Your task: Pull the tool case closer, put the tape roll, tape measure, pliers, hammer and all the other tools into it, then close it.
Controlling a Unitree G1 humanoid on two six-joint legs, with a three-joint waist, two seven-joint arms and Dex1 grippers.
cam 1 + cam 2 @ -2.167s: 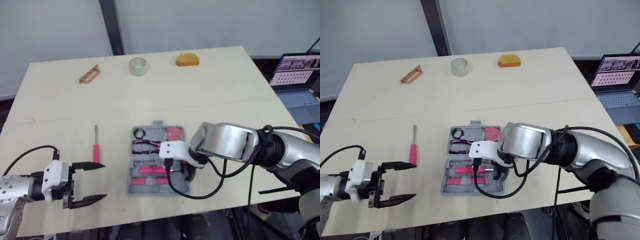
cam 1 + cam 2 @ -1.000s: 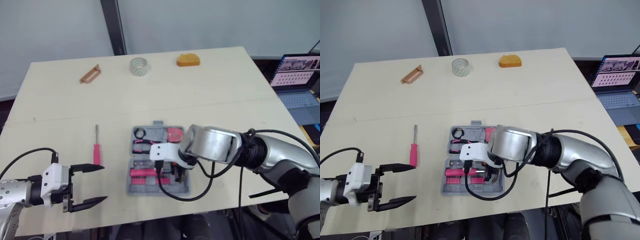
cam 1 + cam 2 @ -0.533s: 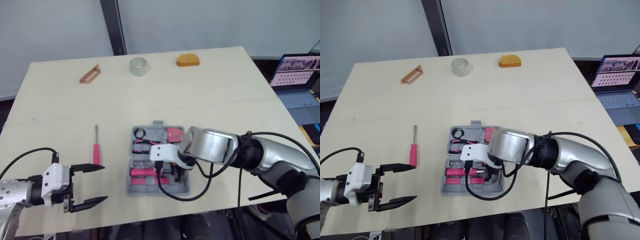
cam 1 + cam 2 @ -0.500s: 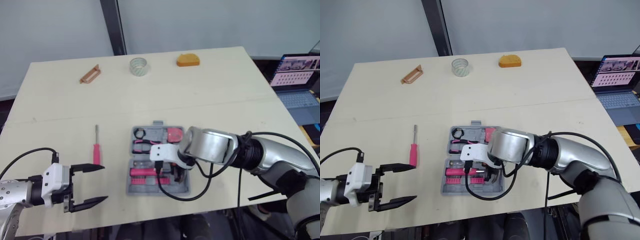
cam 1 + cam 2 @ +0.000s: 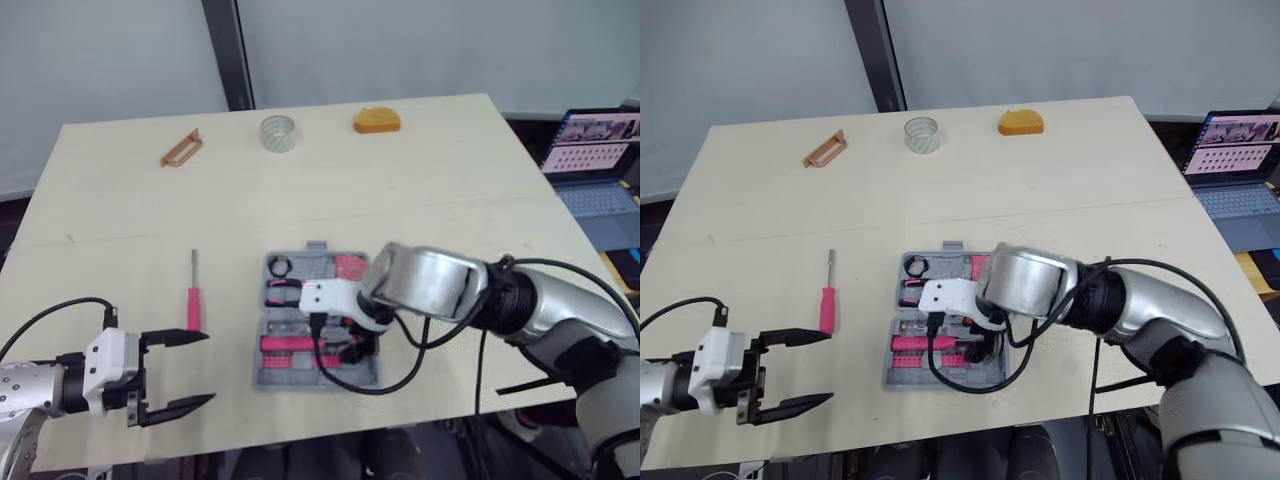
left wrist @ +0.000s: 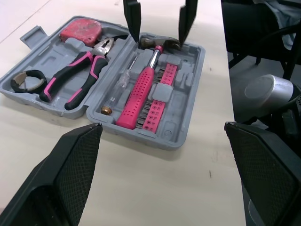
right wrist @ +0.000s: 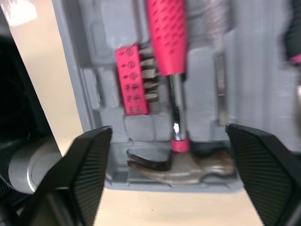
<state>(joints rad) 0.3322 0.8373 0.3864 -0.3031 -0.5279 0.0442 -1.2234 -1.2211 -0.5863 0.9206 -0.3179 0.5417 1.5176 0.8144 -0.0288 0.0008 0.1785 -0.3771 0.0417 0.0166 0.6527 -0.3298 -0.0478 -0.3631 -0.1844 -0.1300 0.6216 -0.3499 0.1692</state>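
Open grey tool case point(image 6: 181, 118), hammer point(image 6: 141, 92) inside

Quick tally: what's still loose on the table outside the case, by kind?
Screwdriver: 1
Tape roll: 1
Orange item: 1
Brown item: 1
Total: 4

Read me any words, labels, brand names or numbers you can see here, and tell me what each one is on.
No text here can be read.
Laptop screen: rows of small tiles, too small to read.
Red tape measure in the tool case: no legible label.
Pink bit holder: small marks, too blurred to read.
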